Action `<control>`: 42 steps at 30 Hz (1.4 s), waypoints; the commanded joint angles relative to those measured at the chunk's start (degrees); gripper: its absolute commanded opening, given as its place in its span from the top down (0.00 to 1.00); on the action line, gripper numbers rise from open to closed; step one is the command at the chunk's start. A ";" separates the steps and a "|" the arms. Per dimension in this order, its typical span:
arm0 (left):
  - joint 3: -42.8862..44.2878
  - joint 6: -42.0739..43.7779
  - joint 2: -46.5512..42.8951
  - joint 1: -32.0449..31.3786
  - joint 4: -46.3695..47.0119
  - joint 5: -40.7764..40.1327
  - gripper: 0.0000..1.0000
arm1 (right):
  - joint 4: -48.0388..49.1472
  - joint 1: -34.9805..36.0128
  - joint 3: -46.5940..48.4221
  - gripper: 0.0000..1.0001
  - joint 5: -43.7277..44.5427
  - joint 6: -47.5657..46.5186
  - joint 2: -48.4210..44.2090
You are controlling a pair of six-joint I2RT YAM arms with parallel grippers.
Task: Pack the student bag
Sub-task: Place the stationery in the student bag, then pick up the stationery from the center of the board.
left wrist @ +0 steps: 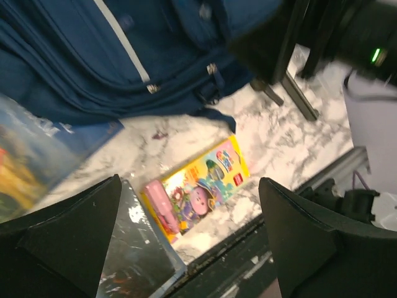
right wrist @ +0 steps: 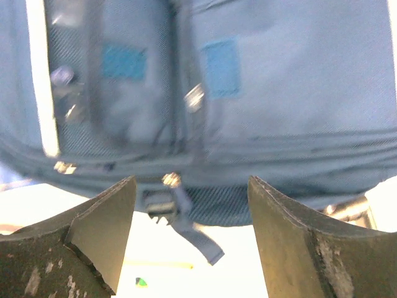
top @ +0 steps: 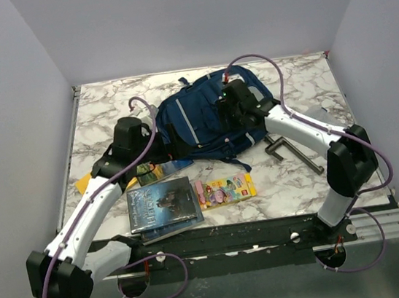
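So the student bag is lying flat toward the far edge of the desk, roughly mid-width. The right gripper is over the bag's right part, fingers spread wide with nothing in them, just blurry blue fabric below. The left gripper is at the bag's near-left side, also wide and empty. A colourful box and some books lie by the near edge.

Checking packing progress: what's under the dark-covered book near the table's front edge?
A second book shows a bluish edge beneath the dark book; its cover is hidden.
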 commanded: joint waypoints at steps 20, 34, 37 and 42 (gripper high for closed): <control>5.50 9.05 -3.36 1.78 1.47 -11.66 0.05 | -3.85 34.71 -8.08 0.42 2.81 25.55 3.77; 5.27 8.42 -2.96 1.82 1.50 -9.22 0.06 | -3.53 34.79 -5.35 0.47 7.49 24.25 9.81; 5.28 8.42 -2.79 1.80 1.48 -8.78 0.06 | -4.27 34.84 -4.74 0.51 10.13 24.16 11.34; 5.24 8.51 -2.68 1.84 1.34 -9.21 0.06 | -5.45 35.24 -4.70 0.63 14.14 24.01 12.61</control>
